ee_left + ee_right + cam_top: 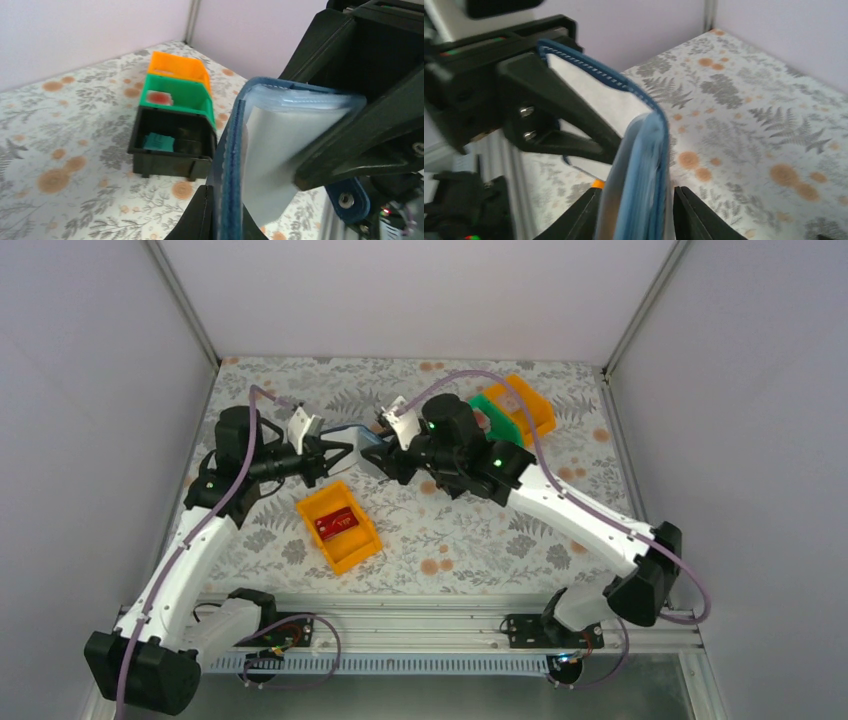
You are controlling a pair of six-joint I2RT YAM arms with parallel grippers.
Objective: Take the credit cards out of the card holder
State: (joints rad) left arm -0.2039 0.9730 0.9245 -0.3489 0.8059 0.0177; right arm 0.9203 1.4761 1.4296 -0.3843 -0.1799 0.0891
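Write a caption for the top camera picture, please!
The left pincer grips the wallet beside the right pincer; a red card lies in the near orange bin.

from overhead the card holder (368, 443) is partly covered, its white and blue panels show. on both wrist cams its lower end runs off the bottom edge and the sleeves are a blur, so no idea what's inside them. teal card (159, 142) in the black bin (150, 162) is too fuzzy to read, and I can't tell if the right gripper (636, 192) is really pinching

near orange bin (356, 553) | far orange bin (172, 62), green bin (172, 82), black bin (165, 161) abreast (touching) | floral table (460, 540)
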